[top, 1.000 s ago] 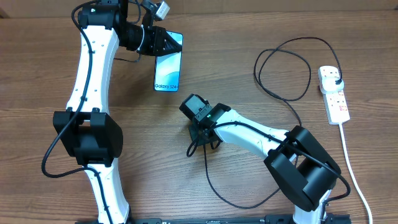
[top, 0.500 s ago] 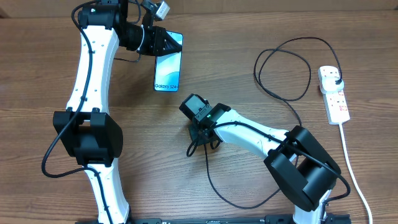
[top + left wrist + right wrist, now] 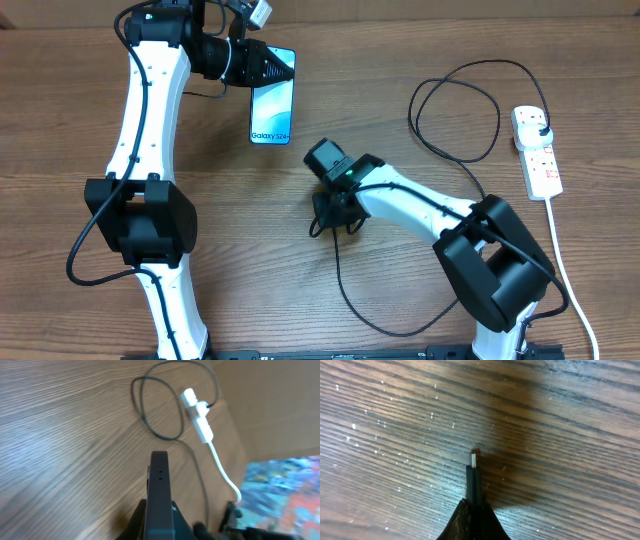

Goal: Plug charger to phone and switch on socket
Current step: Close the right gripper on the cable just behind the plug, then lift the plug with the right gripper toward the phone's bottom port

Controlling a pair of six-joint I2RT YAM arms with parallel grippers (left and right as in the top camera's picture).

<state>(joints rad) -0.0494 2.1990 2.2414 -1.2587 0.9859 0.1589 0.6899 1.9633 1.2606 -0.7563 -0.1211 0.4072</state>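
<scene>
My left gripper (image 3: pixel 268 68) is shut on the top end of the phone (image 3: pixel 272 115), whose blue screen reads "Galaxy S24". In the left wrist view the phone (image 3: pixel 160 490) shows edge-on between the fingers. My right gripper (image 3: pixel 332 212) is shut on the charger's connector end. In the right wrist view the connector tip (image 3: pixel 474 462) sticks out from the fingers (image 3: pixel 474 510) just above the wood. The thin black charger cable (image 3: pixel 455 105) loops across the table to its white plug (image 3: pixel 540 126) in the white socket strip (image 3: pixel 536 150) at the right.
The strip's thick white cord (image 3: pixel 560 250) runs down the right side towards the front edge. The black cable (image 3: pixel 345 290) also curves on the table in front of the right arm. The wooden table (image 3: pixel 400 50) bears everything.
My right gripper with the connector has shifted right and a little towards the back. The left gripper and phone have barely moved.
</scene>
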